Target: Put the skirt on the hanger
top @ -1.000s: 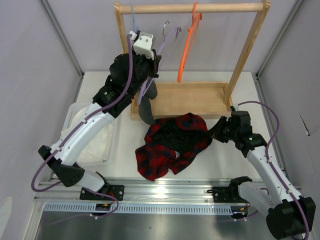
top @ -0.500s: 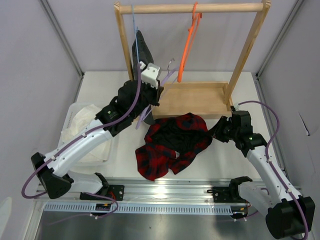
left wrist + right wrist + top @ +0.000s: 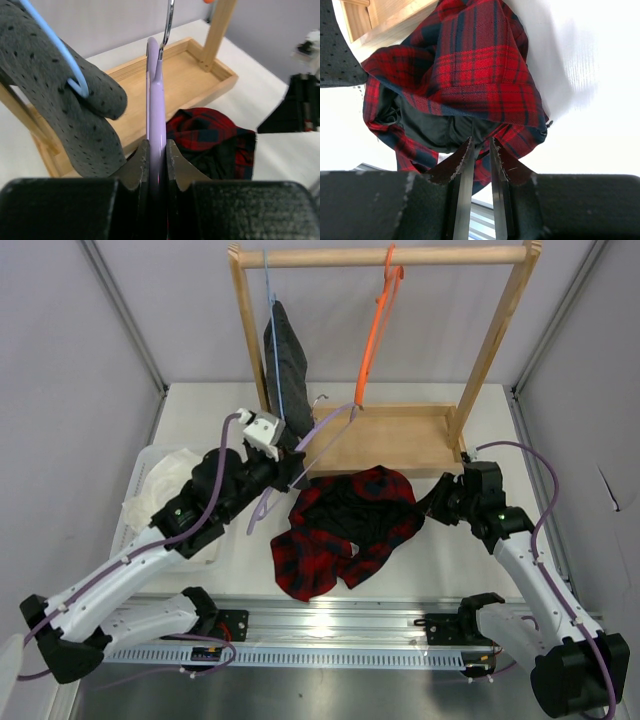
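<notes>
The skirt (image 3: 345, 525): where does it lie? (reader)

Mid-table, crumpled in front of the wooden rack (image 3: 385, 440), between the two arms. (legend)

Left to right, what frames it? (reader)

First, the left gripper (image 3: 288, 465), its jaws clamped on the lilac hanger (image 3: 325, 435), just beside the skirt's upper-left edge. The hanger's long axis runs from lower left up to its other end at upper right. Next, the skirt, its heap lying along much the same diagonal. Last, the right gripper (image 3: 432, 502), touching the skirt's right edge. Its jaws are nearly together and appear to pinch a fold there. The right arm is thus the nearer; the hanger must come to the skirt from the left. (legend)

Its look? (reader)

Red-and-black tartan outside, with dark lining showing at the middle. It is soft and bunched, and the waistband cannot be made out. (legend)
</notes>
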